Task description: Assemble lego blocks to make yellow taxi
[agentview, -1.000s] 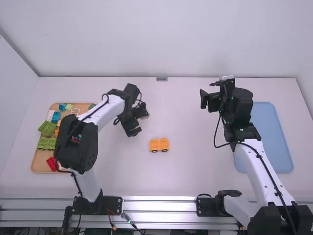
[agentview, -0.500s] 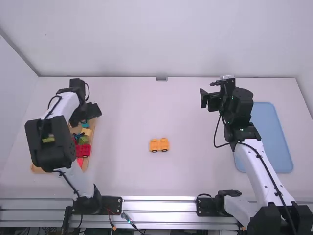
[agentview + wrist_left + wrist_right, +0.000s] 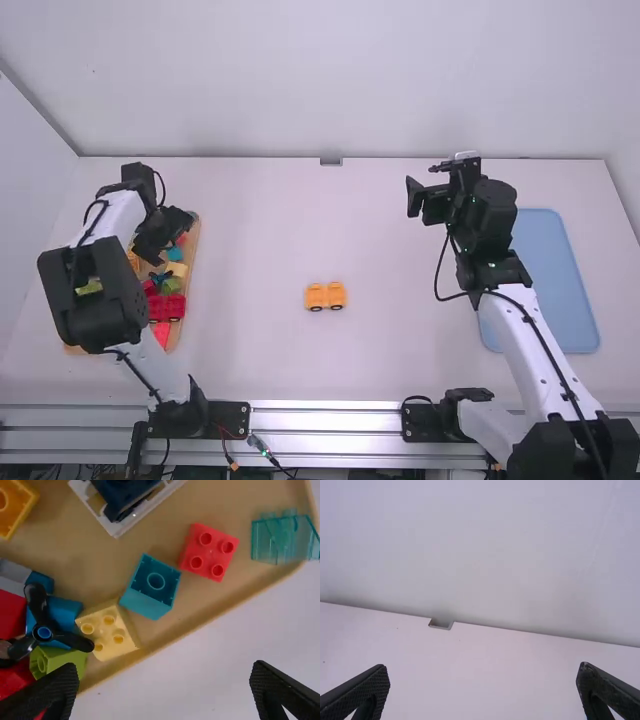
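Between the left gripper (image 3: 168, 238) and the right gripper (image 3: 416, 198), a broad lane of bare white table (image 3: 260, 230) leaves room to pass, though an orange wheeled piece (image 3: 326, 296) sits low in the middle (easy enough to go around on either side). The wall (image 3: 340, 80) bars the way beyond the table's far edge. In the wooden tray (image 3: 200, 621) it's tighter: a teal block (image 3: 151, 592) stands between a red block (image 3: 208, 552) and a pale yellow block (image 3: 108, 631), and a black propeller (image 3: 42, 632) sticks out beside the latter.
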### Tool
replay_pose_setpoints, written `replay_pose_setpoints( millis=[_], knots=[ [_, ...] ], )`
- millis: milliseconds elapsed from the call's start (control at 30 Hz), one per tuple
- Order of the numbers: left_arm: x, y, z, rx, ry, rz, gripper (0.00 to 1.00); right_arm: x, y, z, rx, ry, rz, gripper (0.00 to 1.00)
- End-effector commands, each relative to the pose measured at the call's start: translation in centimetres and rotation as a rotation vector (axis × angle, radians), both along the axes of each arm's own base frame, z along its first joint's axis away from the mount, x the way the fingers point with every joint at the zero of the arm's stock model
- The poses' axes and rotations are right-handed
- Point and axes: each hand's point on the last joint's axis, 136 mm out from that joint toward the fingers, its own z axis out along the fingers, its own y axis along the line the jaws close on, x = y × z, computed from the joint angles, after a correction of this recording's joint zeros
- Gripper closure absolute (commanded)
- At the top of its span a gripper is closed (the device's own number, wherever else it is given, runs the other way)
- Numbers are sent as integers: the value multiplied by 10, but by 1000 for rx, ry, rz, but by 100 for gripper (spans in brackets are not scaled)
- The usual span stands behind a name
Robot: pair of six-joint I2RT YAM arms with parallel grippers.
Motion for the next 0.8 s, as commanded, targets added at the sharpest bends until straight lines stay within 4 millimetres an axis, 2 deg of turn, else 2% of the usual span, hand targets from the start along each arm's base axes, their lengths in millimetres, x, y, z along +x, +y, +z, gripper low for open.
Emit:
replay_pose_setpoints(
  millis=[0,67,133,300,467,500,600,767],
  knots=[
    [-1,-1,6,-18,-28,147,7,1,1,19,13,-39,-2,1],
    [-3,-4,0,-39,-29,186,9,1,1,18,14,-35,-2,1],
    [-11,-2,-7,-34,-6,261,0,3,1,15,15,-30,-2,1],
    [-23,-2,-16,-47,28,381,1,9,3,10,15,-30,0,1],
    [-22,-7,-18,-77,21,391,1,16,5,10,18,-46,5,1],
    [-23,-8,-18,-68,27,368,17,18,6,9,18,-50,8,1],
    [-21,-3,-19,-48,17,320,34,19,6,8,19,-49,8,1],
    [-18,-6,-21,-59,6,270,34,21,7,9,19,-57,9,1]
  ],
)
